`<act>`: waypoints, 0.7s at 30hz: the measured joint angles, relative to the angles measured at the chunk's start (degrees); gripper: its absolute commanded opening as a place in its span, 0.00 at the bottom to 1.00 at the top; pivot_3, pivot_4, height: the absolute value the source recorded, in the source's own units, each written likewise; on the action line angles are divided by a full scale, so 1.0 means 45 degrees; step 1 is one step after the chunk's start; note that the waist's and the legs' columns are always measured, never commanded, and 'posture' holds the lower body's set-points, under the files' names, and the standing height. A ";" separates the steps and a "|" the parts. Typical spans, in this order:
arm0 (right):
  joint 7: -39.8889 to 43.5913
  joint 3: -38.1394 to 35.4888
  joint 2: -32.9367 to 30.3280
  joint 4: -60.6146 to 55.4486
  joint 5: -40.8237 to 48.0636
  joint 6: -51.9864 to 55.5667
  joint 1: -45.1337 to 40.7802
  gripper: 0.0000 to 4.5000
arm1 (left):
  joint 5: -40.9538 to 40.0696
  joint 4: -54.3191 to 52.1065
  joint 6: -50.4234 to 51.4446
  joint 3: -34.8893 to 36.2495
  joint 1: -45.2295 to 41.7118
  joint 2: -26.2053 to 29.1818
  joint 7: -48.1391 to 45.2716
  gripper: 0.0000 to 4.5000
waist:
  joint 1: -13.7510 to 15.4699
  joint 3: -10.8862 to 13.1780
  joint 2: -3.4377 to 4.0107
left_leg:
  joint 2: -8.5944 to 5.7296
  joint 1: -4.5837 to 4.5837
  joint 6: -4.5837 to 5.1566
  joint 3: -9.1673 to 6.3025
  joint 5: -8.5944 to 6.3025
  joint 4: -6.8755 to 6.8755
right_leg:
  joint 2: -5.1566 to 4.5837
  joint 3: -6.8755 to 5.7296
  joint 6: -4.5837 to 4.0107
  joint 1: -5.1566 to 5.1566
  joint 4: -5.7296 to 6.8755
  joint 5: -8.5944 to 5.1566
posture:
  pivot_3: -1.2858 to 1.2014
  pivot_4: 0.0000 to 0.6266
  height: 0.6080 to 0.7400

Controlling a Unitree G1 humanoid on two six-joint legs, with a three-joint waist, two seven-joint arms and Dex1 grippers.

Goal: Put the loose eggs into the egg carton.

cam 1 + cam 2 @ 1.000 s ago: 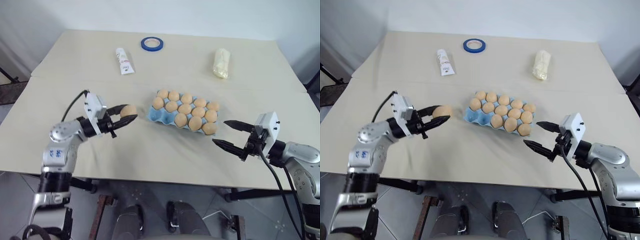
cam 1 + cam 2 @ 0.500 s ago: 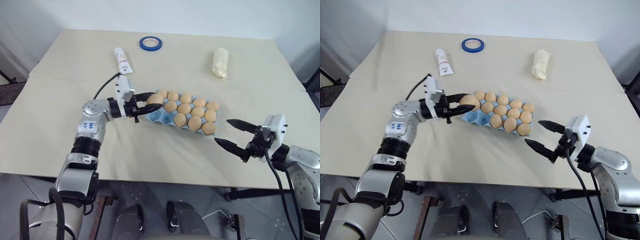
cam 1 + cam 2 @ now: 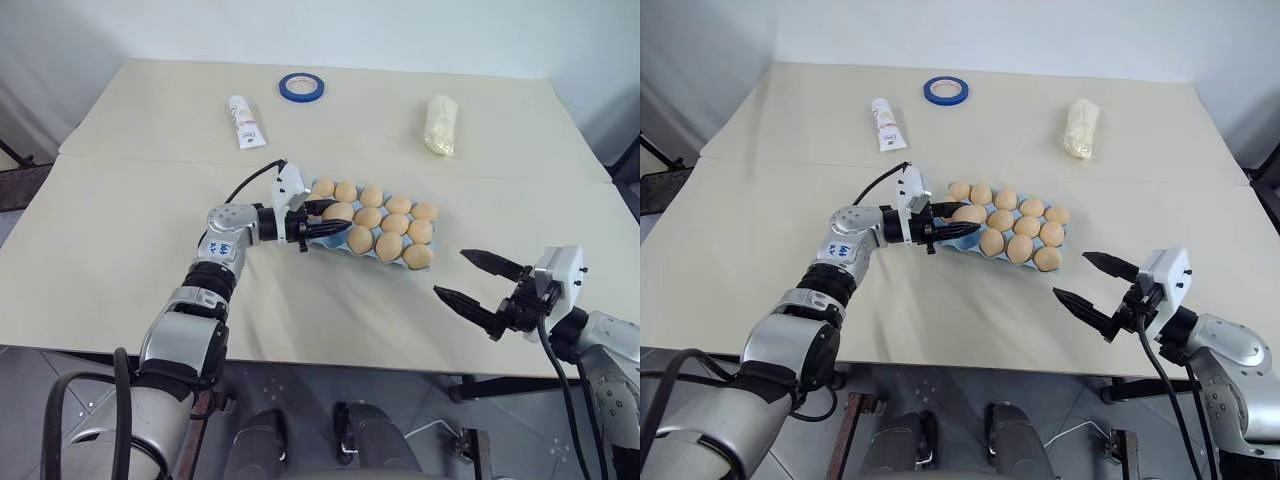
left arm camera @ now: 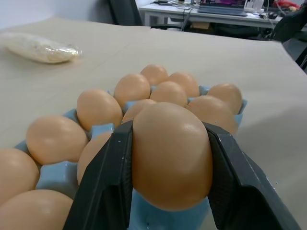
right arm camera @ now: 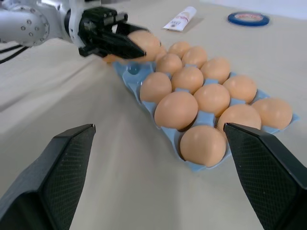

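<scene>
Your egg (image 4: 171,155) sits clamped between the two black fingers of the left tool (image 3: 322,212), held over the near-left end of the egg carton (image 3: 318,232); whether it already touches a cup is hard to tell. The carton lies mid-table (image 3: 120,250), its other cups filled with eggs. Your right tool (image 3: 478,282) hovers off the carton's right end, fingers wide apart and empty. Beyond the carton lie a white tube (image 3: 247,121), a blue tape ring (image 3: 302,87) and a pale wrapped bundle (image 3: 440,124).
</scene>
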 measured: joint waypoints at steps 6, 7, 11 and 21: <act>0.0070 -0.0159 0.0043 0.0002 0.0296 -0.0251 -0.0004 1.00 | 0.0263 0.0397 -0.0124 0.0030 -0.0112 -0.0091 0.0282 0.73 | 0.0001 0.0000 -0.0001 | -0.0001 0.0001 0.0001 0.0000 0.0000 0.0003 | -0.0001 0.0000 0.0000 0.0002 0.0003 0.0000 | 0.52 0.24 1.00; 0.0059 -0.0155 0.0043 0.0005 0.0296 -0.0255 -0.0009 1.00 | 0.0303 0.0403 -0.0124 0.0031 -0.0112 -0.0107 0.0319 0.80 | 0.0003 0.0000 0.0000 | -0.0001 0.0001 0.0001 0.0000 0.0000 0.0003 | -0.0001 0.0000 0.0000 0.0002 0.0002 0.0000 | 0.52 0.24 1.00; -0.0021 -0.0134 0.0043 0.0007 0.0278 -0.0262 -0.0039 1.00 | 0.0412 0.0403 -0.0195 0.0036 -0.0112 -0.0112 0.0425 1.00 | 0.0002 0.0000 0.0000 | -0.0002 0.0001 0.0000 0.0001 0.0000 0.0002 | -0.0001 0.0001 0.0000 0.0002 0.0002 0.0000 | 0.52 0.24 1.00; -0.0134 -0.0138 0.0098 0.0016 0.0304 -0.0262 -0.0076 1.00 | 0.0416 -0.0633 -0.0392 0.0537 -0.0188 0.0820 0.0582 1.00 | -0.0013 0.0000 -0.0001 | 0.0002 0.0004 -0.0008 0.0001 0.0005 0.0000 | -0.0001 0.0002 -0.0001 0.0001 0.0012 0.0000 | 0.52 0.24 1.00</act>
